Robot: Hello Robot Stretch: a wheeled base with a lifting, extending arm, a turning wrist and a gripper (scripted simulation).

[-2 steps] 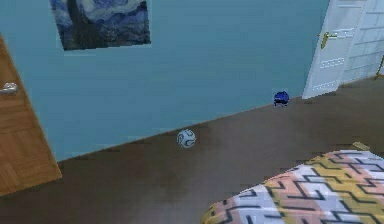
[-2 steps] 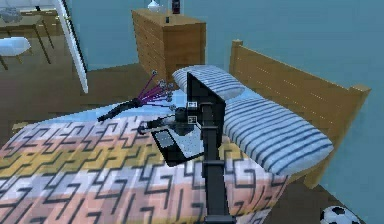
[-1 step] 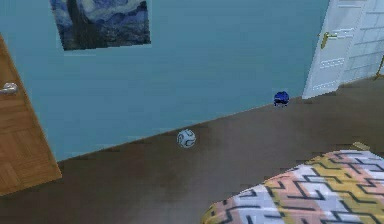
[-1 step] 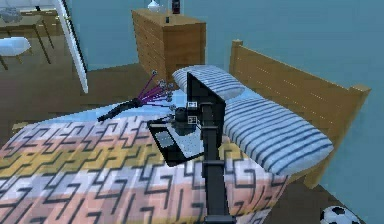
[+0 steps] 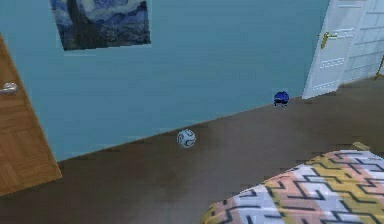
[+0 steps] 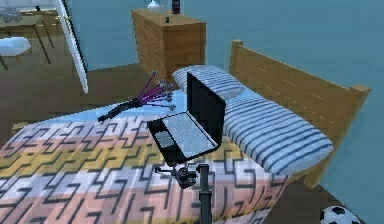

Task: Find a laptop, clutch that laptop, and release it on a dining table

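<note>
Gripper (image 6: 178,172) sits at the end of my arm (image 6: 205,202), low in the arm side view, at the near edge of the bed (image 6: 70,175). The laptop (image 6: 187,135) lies on the quilt right behind the fingers, so I can't tell if I'm holding anything or if there's contact.

Laptop: lid up, screen dark, base flat on the patterned quilt, just short of the striped pillow (image 6: 270,130). A second striped pillow (image 6: 208,78) is further along the wooden headboard (image 6: 305,92). A bundle of dark and purple strands (image 6: 145,98) lies on the pale blue sheet, beyond the laptop.

Room: dark brown floor (image 5: 150,175), teal wall (image 5: 220,60). In the arm side view a wooden dresser (image 6: 168,42) stands against the wall past the bed. Its drawer fronts are flush, contents hidden. On top are a dark item (image 6: 176,6) and a pale one (image 6: 153,4), too small to name. A white door (image 6: 72,45) stands ajar beside it. Through the gap there's a wooden table (image 6: 30,22). A black-and-white ball (image 6: 340,214) sits on the floor by the bed's head end.

Forward view: quilt corner (image 5: 310,190) at lower right. A grey-white ball (image 5: 187,138) is near the wall base and a small blue object (image 5: 281,98) is further along it. There's a swirly night-sky painting (image 5: 100,22) on the wall, a white panel door (image 5: 342,45) on the right and a brown wooden door (image 5: 20,125) on the left.
</note>
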